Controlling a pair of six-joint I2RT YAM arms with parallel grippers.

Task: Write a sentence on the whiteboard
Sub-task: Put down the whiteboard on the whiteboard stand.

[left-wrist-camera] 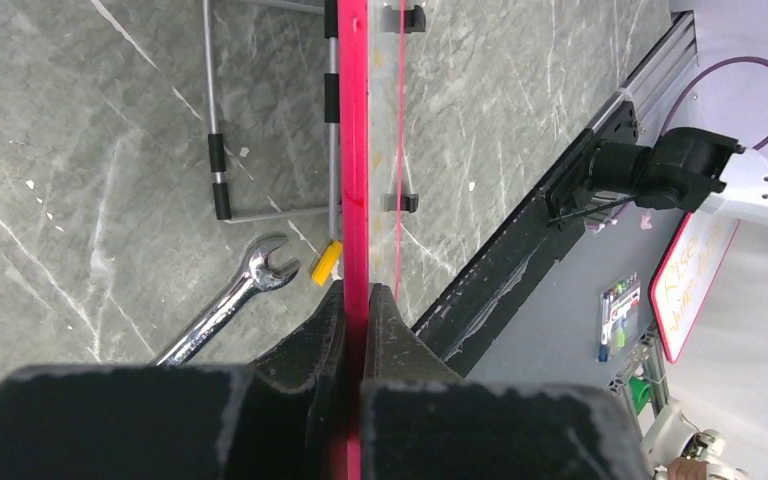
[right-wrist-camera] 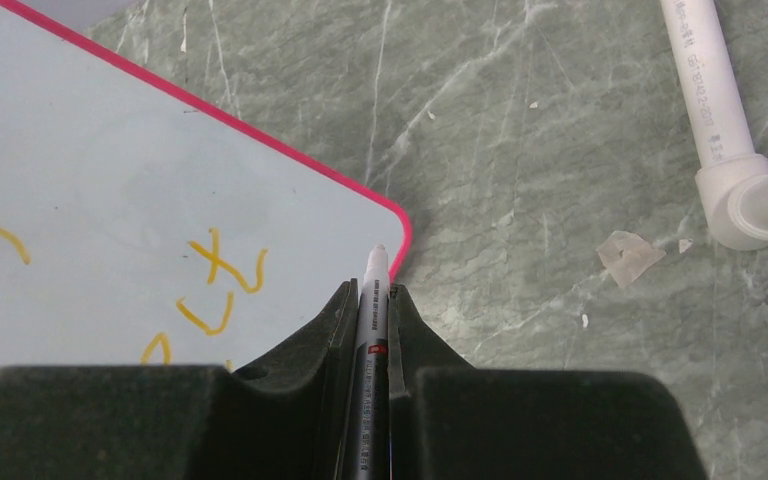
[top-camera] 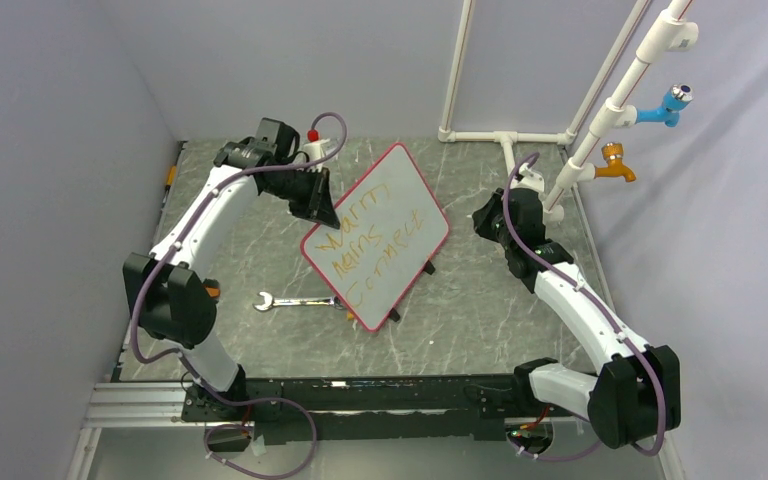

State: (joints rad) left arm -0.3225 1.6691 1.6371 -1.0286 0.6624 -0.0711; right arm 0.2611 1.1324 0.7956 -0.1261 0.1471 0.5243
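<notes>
I count one whiteboard (top-camera: 380,235), one wrench (top-camera: 295,300), one marker (right-wrist-camera: 373,330), two taps, blue (top-camera: 666,106) and orange (top-camera: 615,165), two arms, left (top-camera: 210,215) and right (top-camera: 585,300)

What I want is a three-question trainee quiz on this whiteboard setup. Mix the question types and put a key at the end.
1. True or false: the left end effector is shut on the red rim of the whiteboard.
2. Multiple choice: what does the right end effector hold? A) a marker B) an eraser C) nothing
3. Fill in: on the table, beside the whiteboard's near corner, lies a metal ____.

Key: 1 true; 2 A; 3 wrench.
</notes>
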